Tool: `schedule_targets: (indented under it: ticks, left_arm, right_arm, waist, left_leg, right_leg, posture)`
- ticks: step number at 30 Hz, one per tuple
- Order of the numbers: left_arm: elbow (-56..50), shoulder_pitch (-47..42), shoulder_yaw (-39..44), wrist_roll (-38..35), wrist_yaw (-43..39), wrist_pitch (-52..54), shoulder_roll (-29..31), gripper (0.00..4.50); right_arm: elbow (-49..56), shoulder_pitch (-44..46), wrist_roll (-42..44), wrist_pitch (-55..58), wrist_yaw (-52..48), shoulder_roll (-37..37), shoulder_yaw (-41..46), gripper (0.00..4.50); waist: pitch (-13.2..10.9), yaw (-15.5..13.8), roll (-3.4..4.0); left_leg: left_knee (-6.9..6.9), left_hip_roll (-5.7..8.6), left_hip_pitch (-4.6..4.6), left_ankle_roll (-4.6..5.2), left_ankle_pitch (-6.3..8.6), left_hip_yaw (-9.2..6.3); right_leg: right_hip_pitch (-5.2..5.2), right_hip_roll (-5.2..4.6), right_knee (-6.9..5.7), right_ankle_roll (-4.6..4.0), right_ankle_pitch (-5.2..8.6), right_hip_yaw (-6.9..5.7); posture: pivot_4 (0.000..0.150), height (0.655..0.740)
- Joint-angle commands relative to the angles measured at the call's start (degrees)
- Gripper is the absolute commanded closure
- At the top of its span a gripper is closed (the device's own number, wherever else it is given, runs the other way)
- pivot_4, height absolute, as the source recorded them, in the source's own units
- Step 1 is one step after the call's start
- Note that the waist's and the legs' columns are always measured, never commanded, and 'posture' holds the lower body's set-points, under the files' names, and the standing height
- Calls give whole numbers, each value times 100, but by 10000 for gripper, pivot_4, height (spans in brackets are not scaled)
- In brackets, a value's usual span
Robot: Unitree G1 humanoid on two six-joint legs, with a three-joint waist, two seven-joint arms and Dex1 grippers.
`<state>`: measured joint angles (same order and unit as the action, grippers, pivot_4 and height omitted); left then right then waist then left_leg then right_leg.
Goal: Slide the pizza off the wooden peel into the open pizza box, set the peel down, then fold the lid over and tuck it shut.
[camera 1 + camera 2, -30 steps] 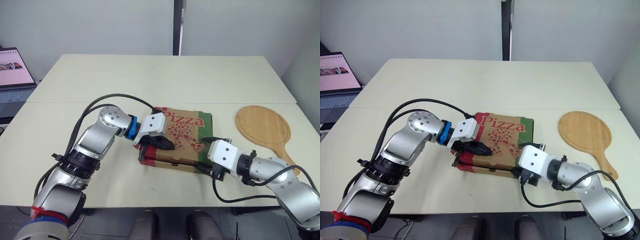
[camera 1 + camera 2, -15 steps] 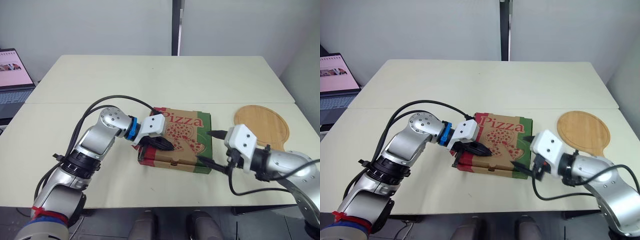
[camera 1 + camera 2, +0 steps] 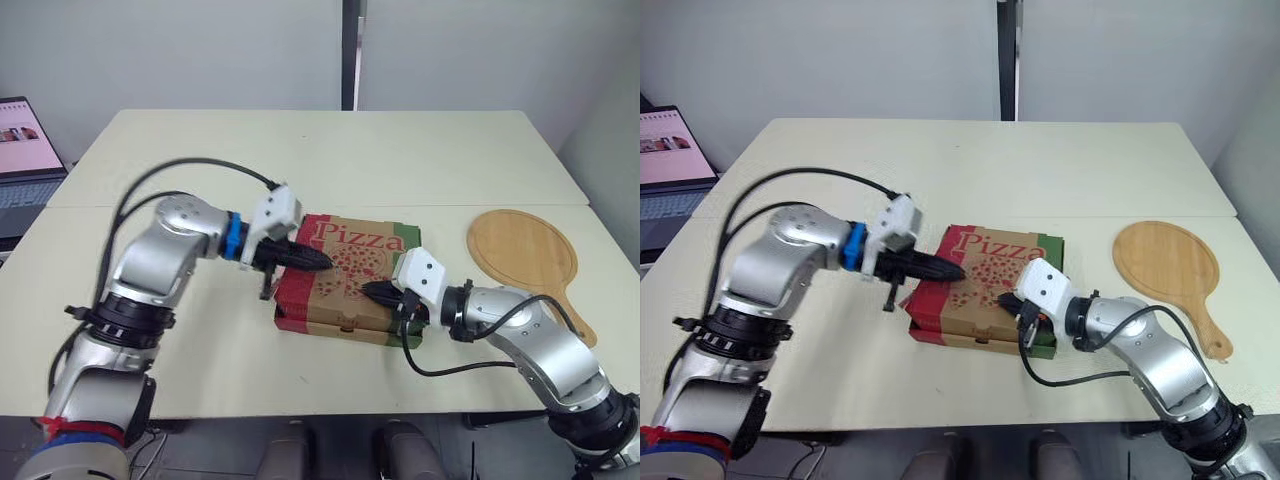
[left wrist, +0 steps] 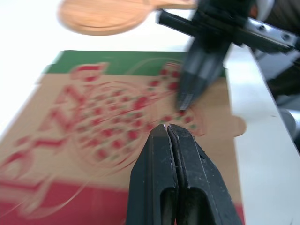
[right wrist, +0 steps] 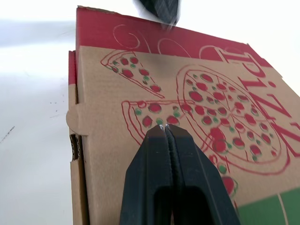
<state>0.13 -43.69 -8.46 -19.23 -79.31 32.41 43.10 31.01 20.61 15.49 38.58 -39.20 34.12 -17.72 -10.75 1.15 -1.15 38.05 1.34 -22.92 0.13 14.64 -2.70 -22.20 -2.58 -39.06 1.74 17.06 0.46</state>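
Since half a second ago the right gripper (image 3: 372,292) has swung in from the box's lower right corner onto the lid (image 5: 197,93), its fingers, spread then, now pressed together on nothing. The left gripper (image 3: 312,259) has moved from the lid's lower left part up toward its left edge. Nearest, in the lower middle of the frame, the right gripper's tips rest on the printed pizza art close to the lid's front edge. The box (image 3: 345,305) lies closed and flat at the centre of the table (image 3: 300,160). A small rounded tab (image 5: 73,117) juts from the lid's edge, and whether the front flap beneath it is fully tucked cannot be told. Just beyond, the left gripper is also closed and empty, its tips just above the lid, pointing at the right gripper from the other side with a short gap between them. Farther off, at the right of the frame, the peel (image 3: 522,252) lies bare on the table, well apart from the box. A laptop (image 3: 22,150) sits at the upper left edge. By my judgement the pizza is already inside, the peel is set down and the lid is folded over. What is left is pressing the lid flat and seating the tuck, then drawing both arms away.
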Motion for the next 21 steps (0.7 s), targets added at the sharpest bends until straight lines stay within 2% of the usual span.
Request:
schedule_targets:
  ticks: [1,4,6,12,21]
  left_arm:
    - [390,-93,245,190,1,-307,445,45000]
    - [1088,126,71,873,-79,-1296,1042,45000]
    - [1224,226,17,956,-124,-1509,1115,45000]
    - [756,569,7,735,-76,-1193,780,45000]
    - [458,664,-240,859,-78,-1087,458,45000]
  right_arm:
    - [-73,189,-154,-257,-112,-91,-167,44764]
    - [-206,266,-281,-444,-249,-88,-301,44764]
    - [-242,271,-312,-502,-298,-85,-310,44764]
    - [-288,319,-348,-557,-440,-96,-288,44764]
    - [-237,329,-358,-501,-526,-109,-273,44764]
  waist:
    - [0,33,0]
    - [0,65,1]
    - [0,58,1]
    - [0,-30,-1]
    - [0,-8,0]
  left_leg:
    - [0,1,0,0,0,0]
    - [-2,0,2,0,0,1]
    - [-8,0,2,0,0,3]
    - [0,6,-7,0,0,1]
    - [-1,2,-4,0,0,1]
  right_leg:
    - [0,0,0,0,0,0]
    - [-3,0,-1,0,0,0]
    - [-8,1,-1,-1,0,5]
    - [-4,-9,4,0,0,0]
    - [-5,-6,-1,0,0,2]
  posture:
    - [1500,7400]
    - [1500,7400]
    - [1500,7400]
    - [1500,7400]
    - [1500,7400]
